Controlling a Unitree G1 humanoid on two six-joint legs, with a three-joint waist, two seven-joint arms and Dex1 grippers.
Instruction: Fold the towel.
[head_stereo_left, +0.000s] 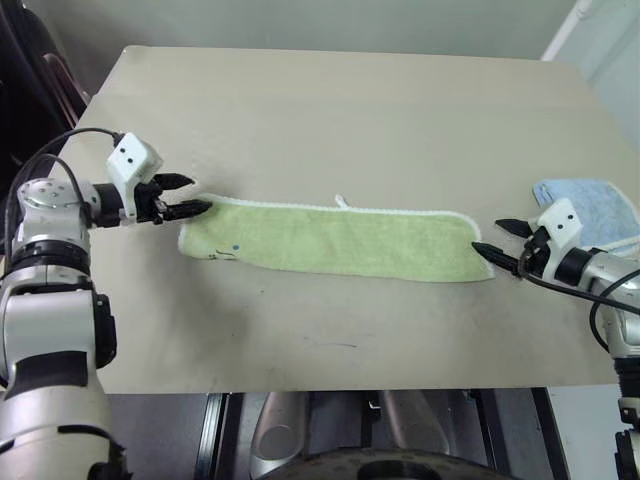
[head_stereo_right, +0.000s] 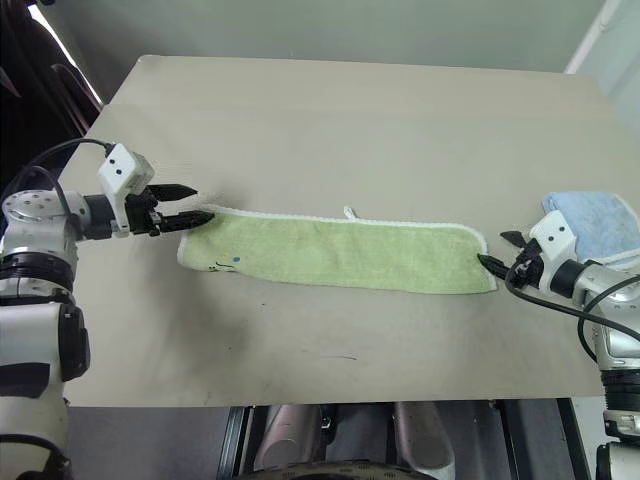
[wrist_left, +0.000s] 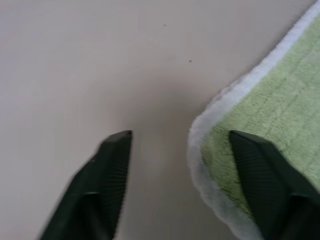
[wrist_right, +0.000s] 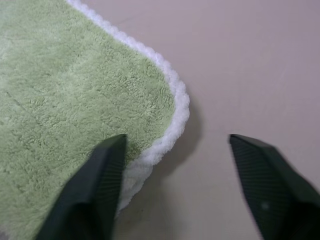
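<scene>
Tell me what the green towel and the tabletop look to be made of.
Towel: soft terry-type cloth, matte; looped, fuzzy pile shows in the wrist views, with a white stitched edging. Tabletop: smooth, matte beige surface, probably laminate or painted board; which one cannot be told.

I see the light green terry towel (head_stereo_left: 335, 241) lying flat on the surface (head_stereo_left: 330, 110) as one long narrow strip, folded lengthwise, a thin white stitched edging running along its far side and round both ends. A small white loop tag (head_stereo_left: 342, 201) sticks out from the far edge. One end lies at my left claw (head_stereo_left: 187, 196), the other at my right claw (head_stereo_left: 497, 240).
</scene>
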